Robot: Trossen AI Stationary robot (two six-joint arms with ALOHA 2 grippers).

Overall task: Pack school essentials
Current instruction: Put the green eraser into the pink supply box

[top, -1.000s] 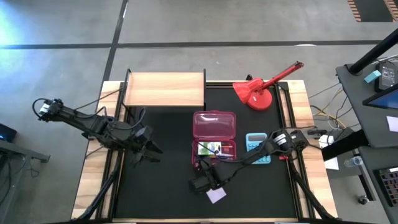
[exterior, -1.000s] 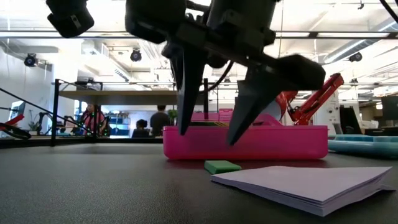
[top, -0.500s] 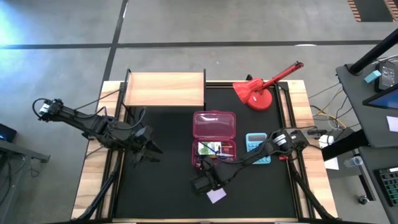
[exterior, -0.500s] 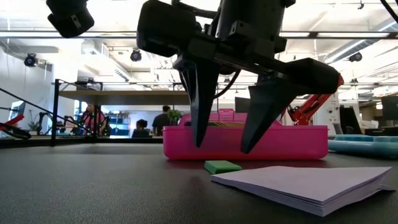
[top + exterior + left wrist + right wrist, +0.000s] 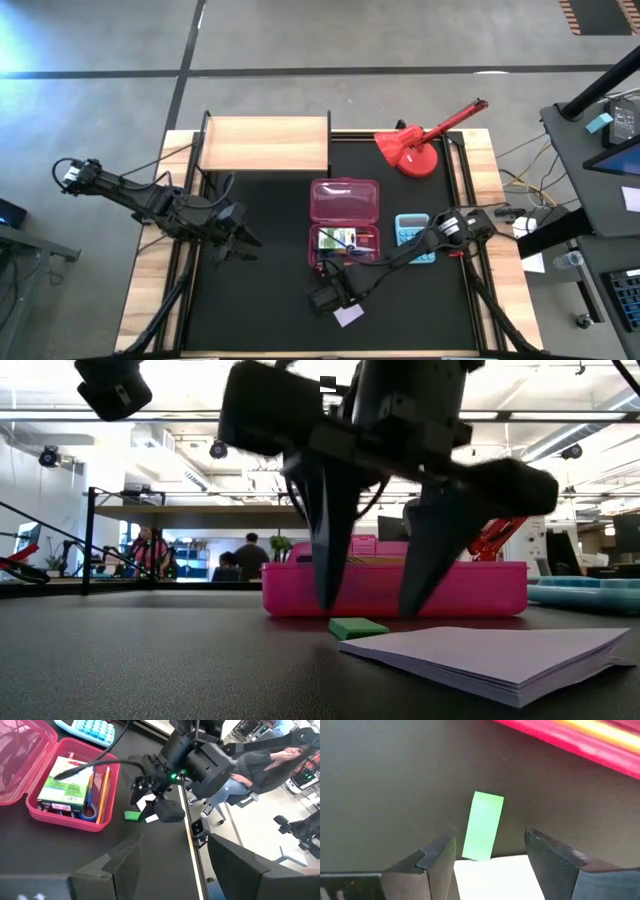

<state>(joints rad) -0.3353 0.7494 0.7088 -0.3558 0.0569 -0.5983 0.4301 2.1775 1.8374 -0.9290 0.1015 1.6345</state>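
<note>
A small green eraser lies flat on the black mat, just in front of the open pink pencil case. One end of it touches the lilac sticky-note pad. My right gripper is open and points down, just above the eraser, with one finger on either side and touching nothing. The case's tray holds a green-and-white box, an orange pencil, pens and blue-handled scissors. My left gripper is open and empty over the mat, left of the case.
A light-blue calculator lies right of the case. A red desk lamp stands at the far right and a wooden shelf at the far left. A person sits beyond the table's near edge.
My right gripper has come down toward the green eraser and shifted a little toward the table's right edge. Its fingers now stand on either side of the eraser. The eraser and the pad have not moved.
</note>
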